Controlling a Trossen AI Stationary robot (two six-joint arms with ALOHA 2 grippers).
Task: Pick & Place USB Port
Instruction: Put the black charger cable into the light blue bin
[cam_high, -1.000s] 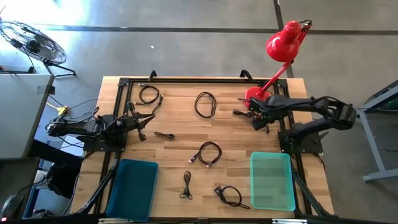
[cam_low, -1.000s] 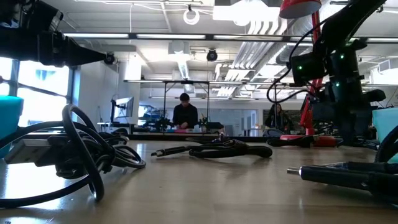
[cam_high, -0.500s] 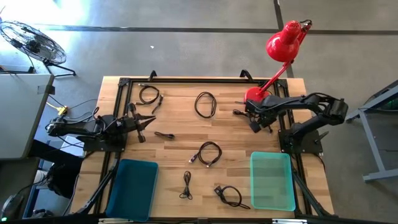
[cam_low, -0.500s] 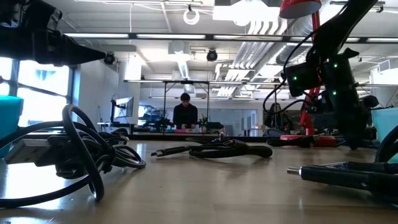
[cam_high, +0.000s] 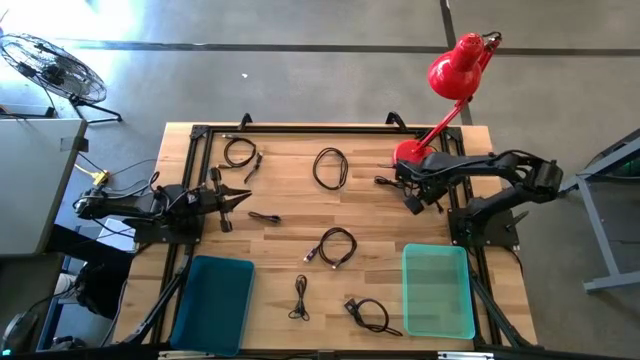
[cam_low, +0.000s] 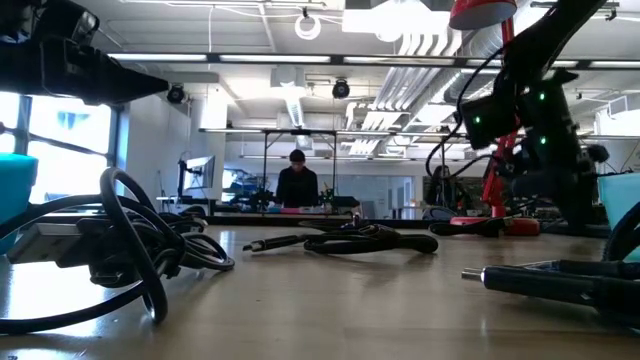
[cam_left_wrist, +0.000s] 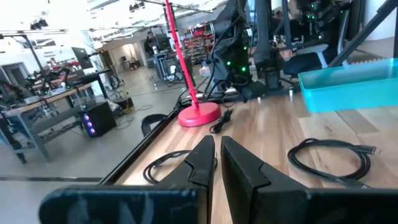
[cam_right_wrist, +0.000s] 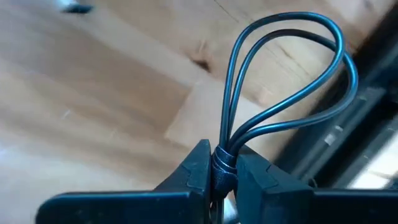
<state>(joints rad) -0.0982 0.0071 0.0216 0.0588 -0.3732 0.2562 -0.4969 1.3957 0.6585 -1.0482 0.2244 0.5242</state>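
Observation:
My right gripper (cam_high: 410, 202) is at the table's far right, next to the red lamp's base (cam_high: 408, 152). It is shut on a coiled black USB cable (cam_right_wrist: 286, 81), whose loops stick out past the fingertips. Several more coiled black cables lie flat on the wooden table, among them ones at the far left (cam_high: 240, 153), far middle (cam_high: 331, 167), centre (cam_high: 336, 246) and near side (cam_high: 370, 315). At the table's left edge my left gripper (cam_high: 235, 200) is shut and holds nothing; its wrist view (cam_left_wrist: 217, 155) looks across the table. My right gripper pinches the cable between its two fingers at the wrapped neck (cam_right_wrist: 222, 158) where the coils are bound together. The fingers come from the table's right side, slanting down. Two loops (cam_right_wrist: 336, 37) stand out beyond the fingertips over the wood. I cannot tell whether the cable is lifted clear.
A blue bin (cam_high: 212, 300) sits at the near left and a green see-through bin (cam_high: 437, 290) at the near right. The red desk lamp (cam_high: 455, 70) leans over the far right corner. A black frame (cam_high: 300, 130) runs along the table's edges.
My right gripper has stayed beside the lamp base and has shut on the cable bundle. The other cables lie as before.

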